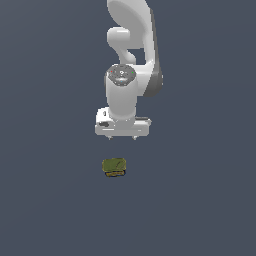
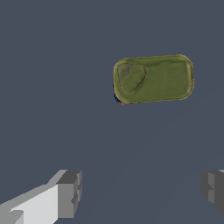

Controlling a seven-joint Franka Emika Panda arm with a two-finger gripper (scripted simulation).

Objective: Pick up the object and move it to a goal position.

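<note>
object (image 1: pixel 114 166): olive-green top, yellow-brown sides | arm (image 1: pixel 126 85): white | floor (image 1: pixel 50 150): slate-blue

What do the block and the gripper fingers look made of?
Block: possibly a metal tin, going by its raised rim and embossed tab shape; matte olive render, so uncertain. Fingers: grey, matte, hard-edged pads on white bodies, plastic or metal; unclear.

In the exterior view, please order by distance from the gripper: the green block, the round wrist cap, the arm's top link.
1. Green block, just below the gripper.
2. Round wrist cap, above it.
3. Top link, highest up.
</note>
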